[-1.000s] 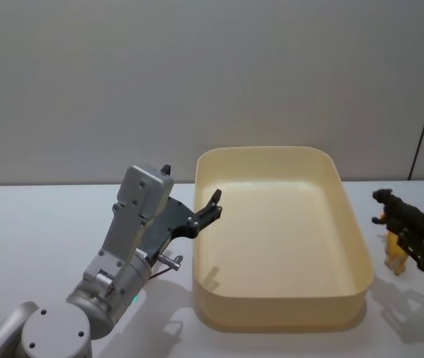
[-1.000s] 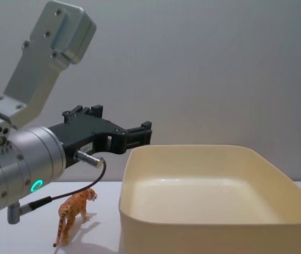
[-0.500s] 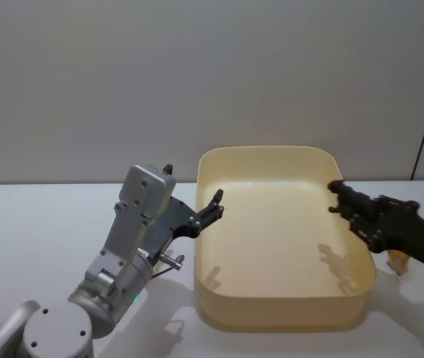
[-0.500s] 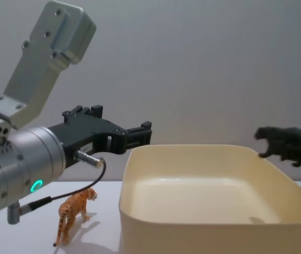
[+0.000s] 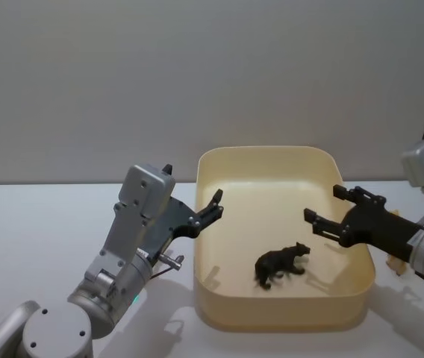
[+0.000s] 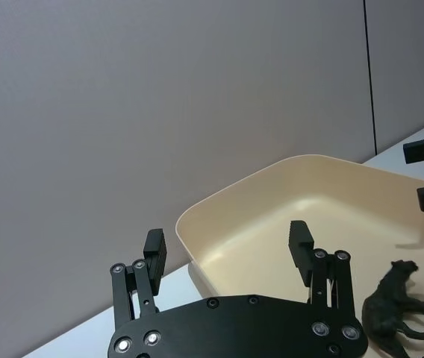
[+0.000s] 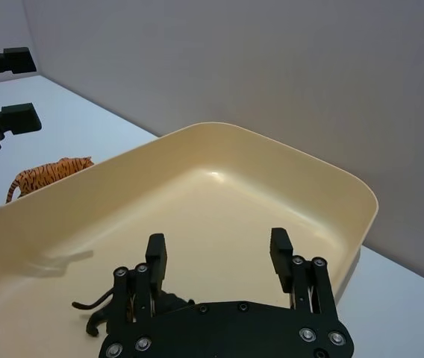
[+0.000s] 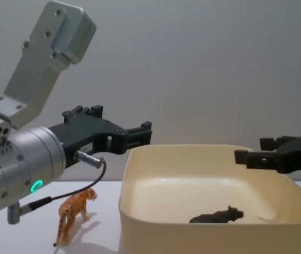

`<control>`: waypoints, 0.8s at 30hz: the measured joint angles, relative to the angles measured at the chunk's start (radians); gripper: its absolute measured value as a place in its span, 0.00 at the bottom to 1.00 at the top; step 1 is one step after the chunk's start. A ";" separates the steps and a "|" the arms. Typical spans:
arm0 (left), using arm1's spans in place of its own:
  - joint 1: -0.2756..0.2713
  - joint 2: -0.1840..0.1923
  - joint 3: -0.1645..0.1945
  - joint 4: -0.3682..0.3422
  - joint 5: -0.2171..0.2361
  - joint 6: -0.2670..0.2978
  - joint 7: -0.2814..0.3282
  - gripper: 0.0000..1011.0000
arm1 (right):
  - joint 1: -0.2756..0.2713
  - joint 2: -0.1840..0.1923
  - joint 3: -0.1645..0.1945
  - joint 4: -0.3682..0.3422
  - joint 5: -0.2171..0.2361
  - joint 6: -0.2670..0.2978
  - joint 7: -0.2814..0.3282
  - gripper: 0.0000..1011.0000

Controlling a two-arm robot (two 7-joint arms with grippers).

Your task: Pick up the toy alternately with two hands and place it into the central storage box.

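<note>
Right pincer [image 5: 324, 206] hangs above the right half of the cream storage box [image 5: 268, 152], fingers spread wide and empty, tips pointing across the box toward the left pincer [image 5: 213, 204]. The black toy cat [image 5: 281, 265] is inside the box, on its feet on the floor, below the right pincer and a bit nearer the robot. It's apart from the fingers, w/ its head toward the box's right wall.

Left pincer is held in the air at the box's left rim, fingers also spread and empty, tips just over the rim. Behind it is the thick silver arm w/ the green light ring [image 8: 36, 186] lit, and a grey bracket rises above the wrist.

Under the left pincer, outside the box, an orange tiger toy [image 8: 75, 210] stands on the white worktop [image 5: 40, 224], near the left wall but not touching it. In the chest view a black cable [image 8: 81, 189] from the wrist loops in front of the tiger's head, and its back end is in plain view.

On the far side of the right pincer, outside the box's right wall, a small yellow toy [image 5: 397, 262] stands on the worktop. It's mostly covered by the right arm, prob. another animal. The box wall stands btwn it and the black cat.

Plain grey wall [image 5: 197, 74] behind.
</note>
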State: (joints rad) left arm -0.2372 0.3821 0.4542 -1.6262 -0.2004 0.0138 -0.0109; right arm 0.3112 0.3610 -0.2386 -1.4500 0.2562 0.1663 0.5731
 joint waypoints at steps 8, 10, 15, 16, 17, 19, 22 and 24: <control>0.000 0.000 0.000 0.000 0.000 0.000 0.000 0.99 | -0.005 0.011 0.006 -0.008 0.008 0.001 -0.007 0.99; 0.000 0.000 0.000 0.000 0.000 0.000 0.000 0.99 | -0.014 0.020 0.012 -0.018 0.017 0.002 -0.014 0.99; 0.000 0.000 0.000 0.000 0.000 0.000 0.000 0.99 | -0.056 0.060 0.043 -0.064 0.055 0.010 -0.045 0.99; 0.000 0.000 0.000 0.000 0.000 0.000 0.000 0.99 | -0.065 0.069 0.050 -0.073 0.061 0.011 -0.050 0.99; 0.000 0.000 0.000 0.000 0.000 0.000 0.000 0.99 | -0.082 0.084 0.061 -0.090 0.076 0.013 -0.063 0.99; 0.000 0.000 0.000 0.000 0.000 0.000 0.000 0.99 | -0.095 0.096 0.070 -0.102 0.088 0.016 -0.073 0.99; 0.000 0.000 0.000 0.000 0.000 0.000 0.000 0.99 | -0.131 0.125 0.095 -0.133 0.116 0.021 -0.098 0.99; 0.000 0.000 0.000 0.000 0.000 0.000 0.000 0.99 | -0.160 0.149 0.114 -0.157 0.136 0.025 -0.115 0.99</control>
State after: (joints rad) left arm -0.2372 0.3821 0.4542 -1.6262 -0.2004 0.0138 -0.0109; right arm 0.1517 0.5097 -0.1242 -1.6066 0.3922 0.1910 0.4586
